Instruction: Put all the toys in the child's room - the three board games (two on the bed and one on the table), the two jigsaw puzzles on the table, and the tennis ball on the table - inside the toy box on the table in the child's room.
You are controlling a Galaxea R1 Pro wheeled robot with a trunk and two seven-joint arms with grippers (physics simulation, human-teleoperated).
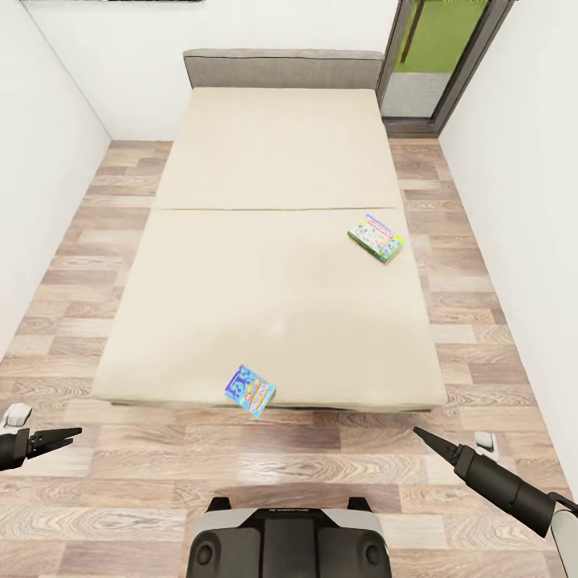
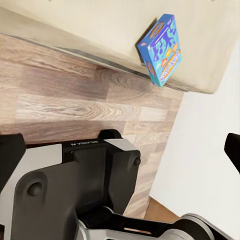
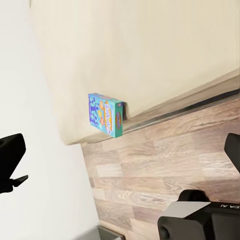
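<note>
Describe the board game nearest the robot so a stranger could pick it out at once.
Start at the wide cream bed. At the middle of its near foot edge lies a blue board game, overhanging slightly. The other game box, green-edged, lies farther up by the right side.

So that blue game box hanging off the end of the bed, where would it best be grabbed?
Probably by the part that overhangs. The blue game box lies flat at the near edge of the bed, one corner past the mattress. A pincer coming from the robot's side, low over the floor, could close above and below that thin free edge.
</note>
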